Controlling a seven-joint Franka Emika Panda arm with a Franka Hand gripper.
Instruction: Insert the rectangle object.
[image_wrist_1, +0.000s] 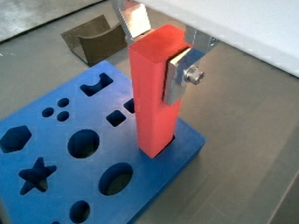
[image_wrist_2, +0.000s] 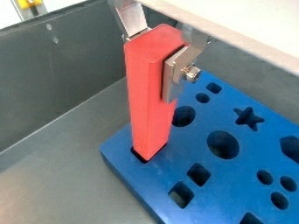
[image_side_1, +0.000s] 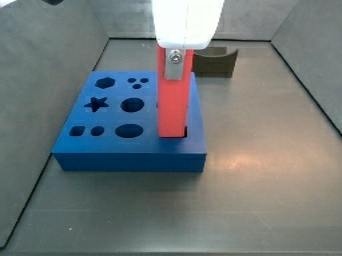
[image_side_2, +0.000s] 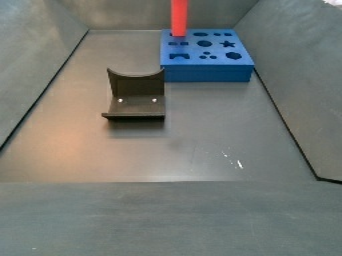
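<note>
My gripper (image_wrist_1: 160, 52) is shut on the top end of the rectangle object (image_wrist_1: 155, 96), a long red bar held upright between the silver fingers (image_wrist_1: 180, 73). The bar's lower end meets the blue block with shaped holes (image_wrist_1: 70, 144) at a slot near the block's edge. How deep it sits I cannot tell. The other wrist view shows the gripper (image_wrist_2: 155, 51), the bar (image_wrist_2: 146, 105) and the block (image_wrist_2: 222, 166) the same way. In a side view the gripper (image_side_1: 174, 58) hangs over the block (image_side_1: 120, 140) with the bar (image_side_1: 174, 100) standing on it. The bar (image_side_2: 178, 15) and block (image_side_2: 207, 60) also show far off.
A dark olive curved-top block (image_side_2: 134, 95) stands on the floor apart from the blue block, and shows in other views too (image_side_1: 215, 63) (image_wrist_1: 93, 42). Grey walls (image_side_1: 301, 80) enclose the floor on all sides.
</note>
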